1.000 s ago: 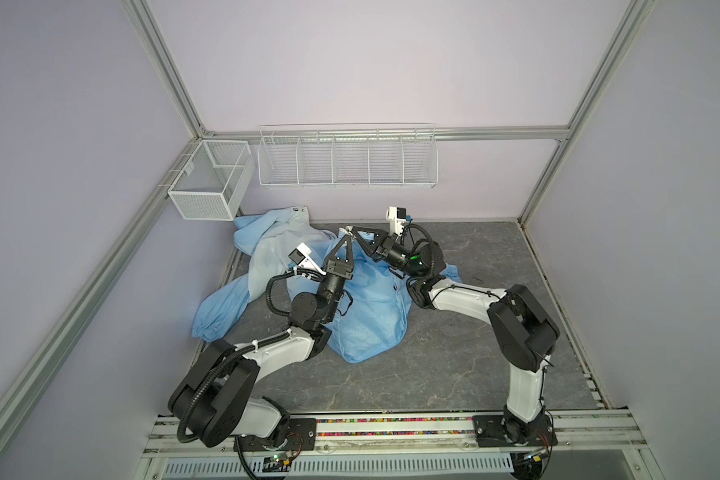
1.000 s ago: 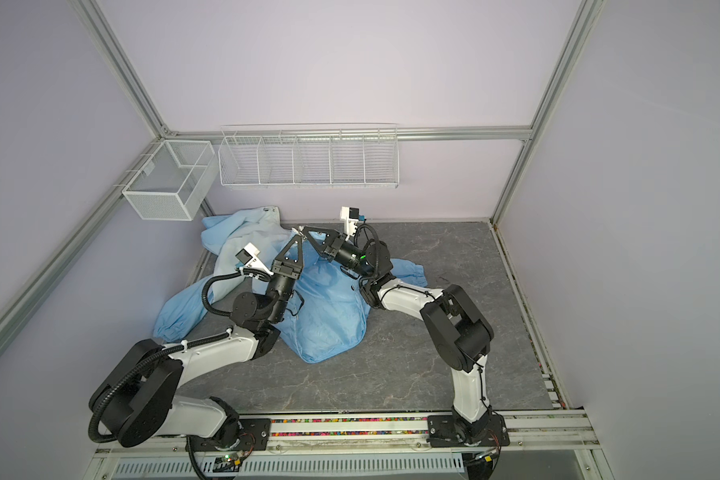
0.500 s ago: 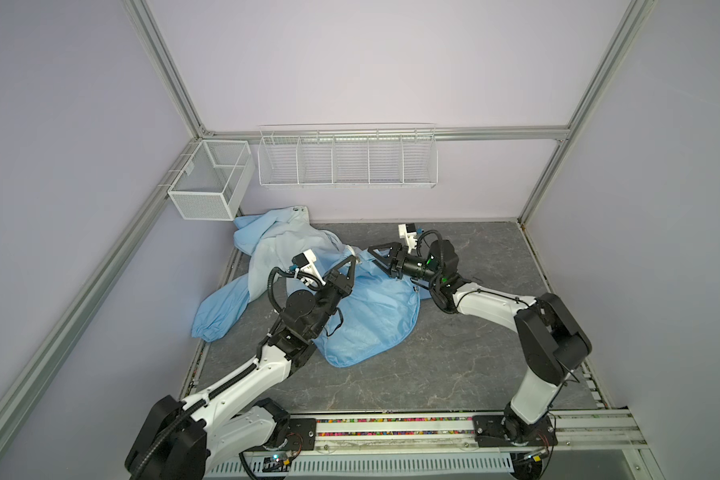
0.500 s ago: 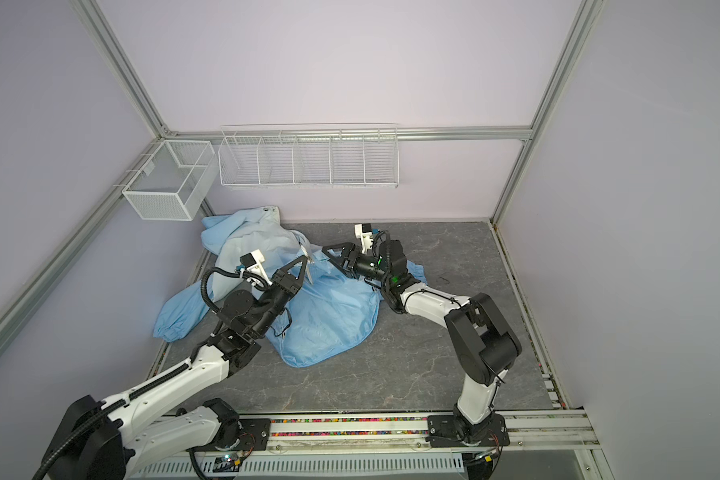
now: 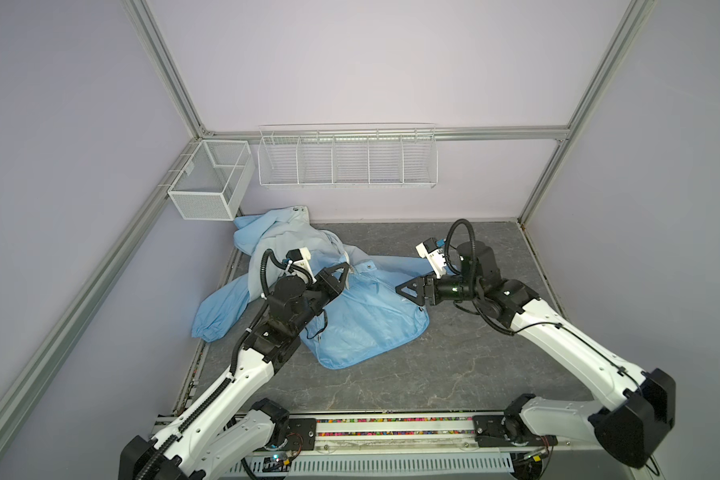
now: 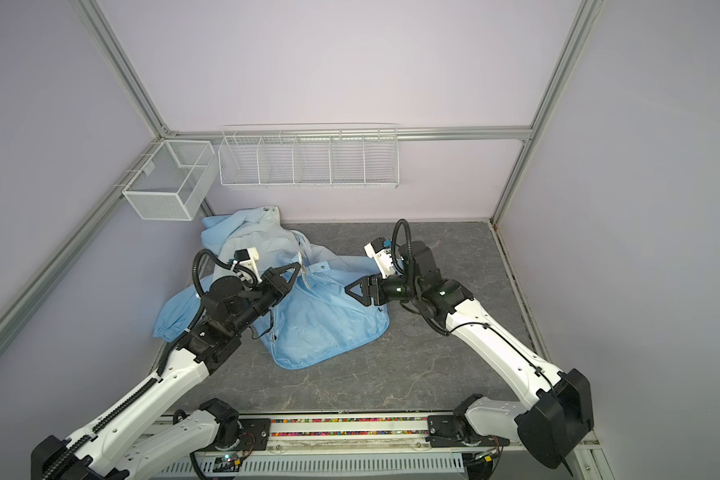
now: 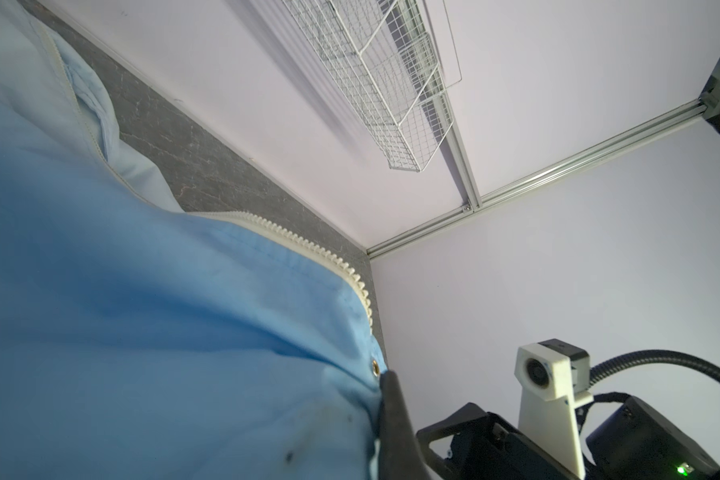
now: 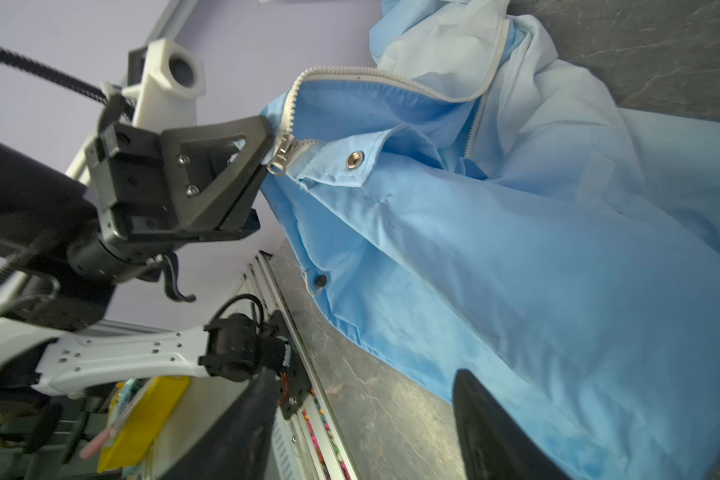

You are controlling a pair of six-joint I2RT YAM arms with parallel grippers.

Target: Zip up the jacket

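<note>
Left lifts the zipper edge, right hangs open, and that thin pinch is the weak spot!

The jacket [image 5: 362, 320] lies crumpled on the desk [image 5: 454, 365], toward the back left. One front edge is raised by the left end effector [image 8: 262, 158], which is clamped on fabric right at the zipper slider [image 8: 281, 153]. The right end effector [image 5: 400, 289] stands wide and empty above the jacket's right part. The risk, as I judge it: the slick cloth slips from the pinch, or the right closes on loose fabric instead of the mating row of teeth (I cannot tell where its end lies) and jams the slider.
</note>
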